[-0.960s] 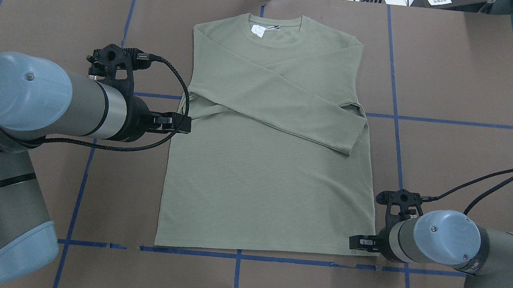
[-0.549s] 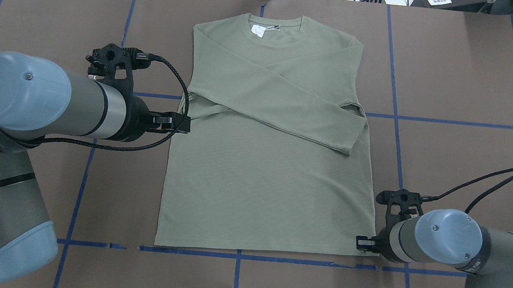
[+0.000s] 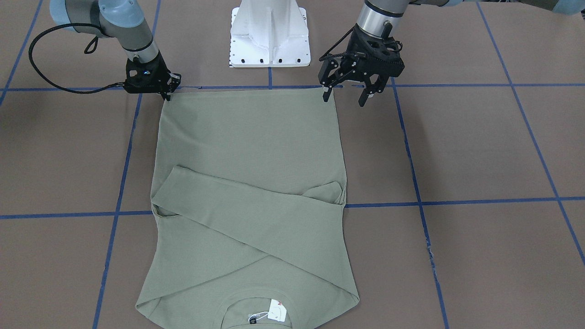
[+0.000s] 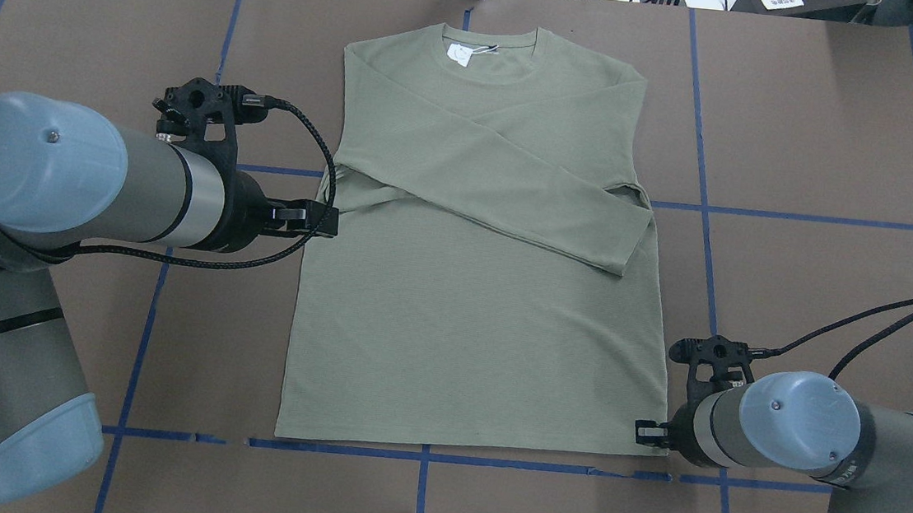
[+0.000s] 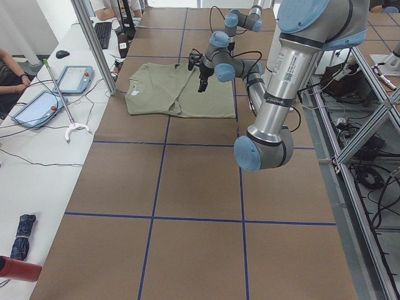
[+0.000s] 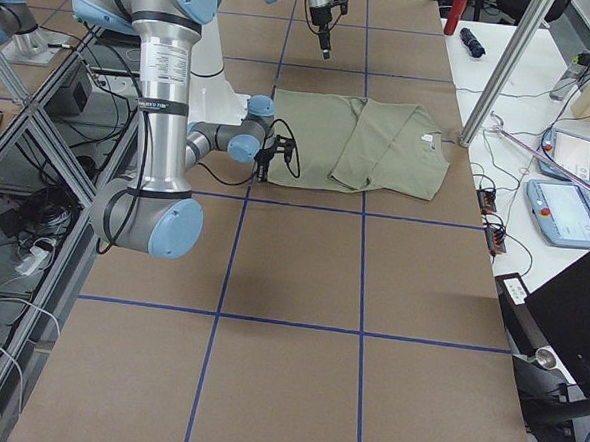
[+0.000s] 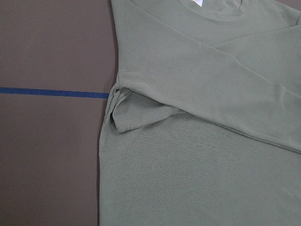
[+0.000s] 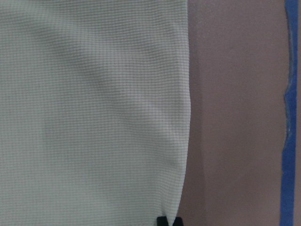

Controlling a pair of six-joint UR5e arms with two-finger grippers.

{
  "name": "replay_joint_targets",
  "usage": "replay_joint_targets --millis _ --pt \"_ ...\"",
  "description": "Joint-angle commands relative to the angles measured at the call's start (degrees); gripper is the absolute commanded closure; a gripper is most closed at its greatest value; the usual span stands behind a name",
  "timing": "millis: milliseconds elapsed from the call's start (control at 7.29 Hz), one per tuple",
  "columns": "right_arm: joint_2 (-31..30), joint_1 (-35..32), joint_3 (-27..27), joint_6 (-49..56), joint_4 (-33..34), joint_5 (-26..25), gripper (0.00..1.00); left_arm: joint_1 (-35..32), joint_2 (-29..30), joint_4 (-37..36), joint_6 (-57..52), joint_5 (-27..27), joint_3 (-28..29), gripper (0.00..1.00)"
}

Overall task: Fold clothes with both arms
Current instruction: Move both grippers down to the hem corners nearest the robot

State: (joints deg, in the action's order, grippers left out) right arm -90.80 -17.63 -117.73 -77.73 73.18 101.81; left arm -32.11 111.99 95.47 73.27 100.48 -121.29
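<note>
The green shirt lies flat in the middle of the tabletop, collar toward the far edge, hem toward the robot's edge, both sleeves crossed over the chest. The right gripper is low at the right hem corner, its fingers narrow and pinching the cloth. The left gripper hangs above the shirt's left side, fingers wide apart, holding nothing.

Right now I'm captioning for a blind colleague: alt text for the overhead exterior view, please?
A green long-sleeved shirt lies flat on the brown, blue-taped table, collar farthest from the robot, sleeves crossed over the chest. The left gripper shows at its left edge, the right gripper at the near right hem corner.
</note>
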Motion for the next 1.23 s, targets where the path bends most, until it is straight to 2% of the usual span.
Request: replay_joint_targets --millis 0,274,411,686,1097 --pt "-0.2 -0.1 -2.7 -0.1 -0.1 0.0 1.00 5.6 -3.8 0.5 8.1 -0.6 -1.0 0.01" --pt "-2.1 -0.4 -5.4 -0.1 -0.1 0.1 1.00 16.4 -4.5 0.2 17.1 -4.1 -0.3 0.01" --pt "-1.9 -0.4 -5.3 -0.1 -0.1 0.0 1.00 19.7 -4.8 0.2 19.4 -6.7 0.8 0.01" --pt "-1.9 -0.5 -5.3 -0.1 -0.1 0.1 1.00 21.2 -4.7 0.1 20.4 -8.3 5.2 0.02" --pt "-1.9 -0.7 -5.2 -0.1 -0.2 0.1 1.00 21.3 -4.6 -1.0 20.4 -8.6 6.4 0.08"
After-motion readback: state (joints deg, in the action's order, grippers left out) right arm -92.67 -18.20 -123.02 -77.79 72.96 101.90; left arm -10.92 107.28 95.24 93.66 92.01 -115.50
